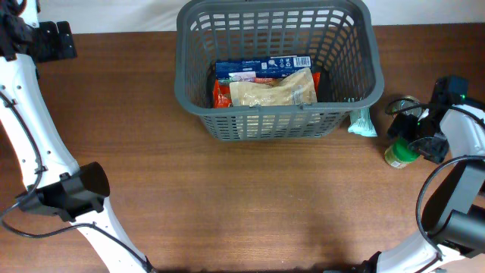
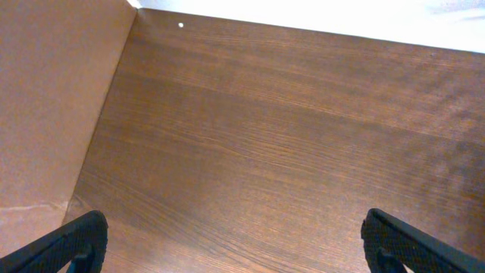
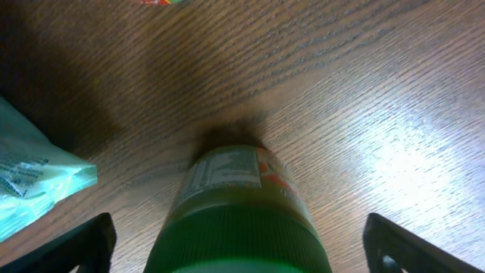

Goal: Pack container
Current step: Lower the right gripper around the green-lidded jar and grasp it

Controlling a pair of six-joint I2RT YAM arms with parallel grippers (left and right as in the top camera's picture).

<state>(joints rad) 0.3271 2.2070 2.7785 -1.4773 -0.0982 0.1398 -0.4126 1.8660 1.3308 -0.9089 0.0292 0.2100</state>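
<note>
Brown wood-grain counter [image 1: 250,197] fills every view, with a white backdrop [image 1: 114,15] past its far edge. The dark grey shopping basket [image 1: 273,125] stands far-centre, holding a blue box [image 1: 258,67], a tan bag [image 1: 273,91] and a red packet [image 1: 220,95], their print unreadable. A mint pouch [image 1: 362,123] lies just right. The right tool [image 3: 239,235] is spread around a green-lidded jar [image 3: 235,182], its label blurred. The left tool [image 2: 235,239] is spread above the counter.

We log the overhead view looking straight down on the whole table [image 1: 242,197], container [image 1: 356,53] at 12 o'clock. Left wrist view tilts down from high over table wood. Right wrist view sits very close above the jar [image 3: 239,220], which overhead shows at 3 o'clock.
</note>
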